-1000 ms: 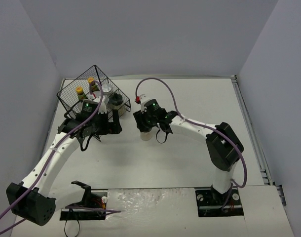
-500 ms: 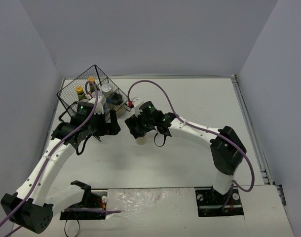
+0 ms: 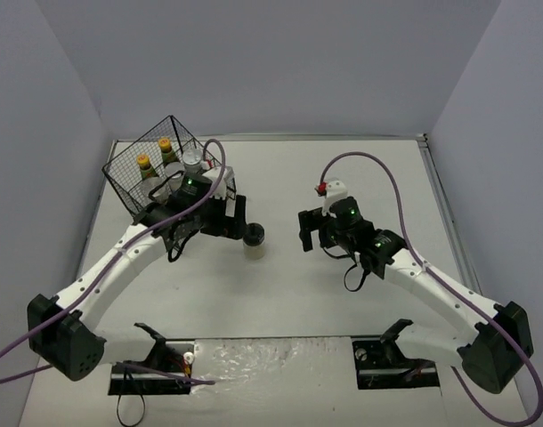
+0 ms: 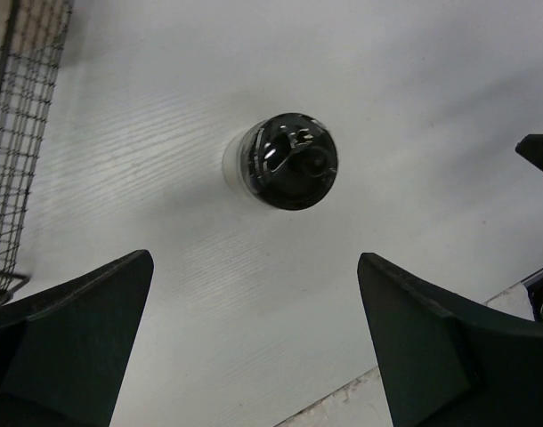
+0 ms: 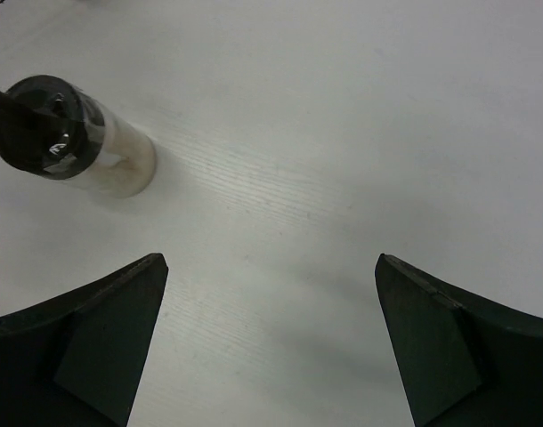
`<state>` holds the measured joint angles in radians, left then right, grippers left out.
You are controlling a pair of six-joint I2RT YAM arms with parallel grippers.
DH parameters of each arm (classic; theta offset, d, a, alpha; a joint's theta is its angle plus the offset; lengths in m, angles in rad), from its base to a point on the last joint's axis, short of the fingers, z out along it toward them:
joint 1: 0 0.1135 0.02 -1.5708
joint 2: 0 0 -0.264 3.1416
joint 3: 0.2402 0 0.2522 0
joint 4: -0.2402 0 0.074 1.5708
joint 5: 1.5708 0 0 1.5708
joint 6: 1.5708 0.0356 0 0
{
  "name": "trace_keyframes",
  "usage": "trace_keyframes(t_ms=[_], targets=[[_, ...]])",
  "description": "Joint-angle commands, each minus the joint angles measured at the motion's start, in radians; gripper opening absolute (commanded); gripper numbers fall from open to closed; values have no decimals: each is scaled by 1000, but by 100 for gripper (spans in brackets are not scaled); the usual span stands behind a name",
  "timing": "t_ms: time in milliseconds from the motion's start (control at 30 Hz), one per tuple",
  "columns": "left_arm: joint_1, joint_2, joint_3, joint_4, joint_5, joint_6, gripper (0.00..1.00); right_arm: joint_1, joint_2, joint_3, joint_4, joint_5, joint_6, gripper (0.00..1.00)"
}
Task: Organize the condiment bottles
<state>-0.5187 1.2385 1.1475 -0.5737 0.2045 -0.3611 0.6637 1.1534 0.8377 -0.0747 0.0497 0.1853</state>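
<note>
A pale black-capped shaker [image 3: 254, 239] stands upright and alone on the white table [image 3: 360, 169], between both arms. In the left wrist view the shaker [image 4: 285, 161] sits ahead of my open left gripper [image 4: 254, 298], untouched. My left gripper [image 3: 238, 217] hovers just left of it. My right gripper [image 3: 306, 230] is open and empty, a short way to the right of the shaker [image 5: 76, 138]. Two dark green bottles with yellow caps [image 3: 144, 164] [image 3: 166, 145] and a silver-lidded jar [image 3: 193, 160] stand in the wire basket.
The black wire basket [image 3: 125, 178] sits at the table's back left, and its mesh [image 4: 22, 133] shows at the left of the left wrist view. A raised strip [image 3: 280, 356] runs along the near edge between the arm bases.
My right gripper opened, let go of the shaker on the table and drew back to the right. My left arm swung away from the basket and right, toward the shaker.
</note>
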Motion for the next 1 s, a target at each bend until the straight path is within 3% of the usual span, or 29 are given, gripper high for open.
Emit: trace_keyframes(t_ms=[0, 267, 667, 800, 967], targets=[[-91, 76, 66, 124, -70, 34, 97, -32, -167, -48, 12, 161, 130, 100], [-146, 295, 160, 72, -222, -24, 97, -64, -183, -46, 6, 173, 142, 100], [-186, 414, 198, 87, -223, -38, 96, -90, -126, -14, 17, 154, 100, 100], [-197, 425, 209, 72, -238, -49, 85, -98, -129, -20, 21, 141, 94, 100], [-198, 404, 215, 37, -255, -64, 50, -105, -138, -28, 21, 139, 95, 100]])
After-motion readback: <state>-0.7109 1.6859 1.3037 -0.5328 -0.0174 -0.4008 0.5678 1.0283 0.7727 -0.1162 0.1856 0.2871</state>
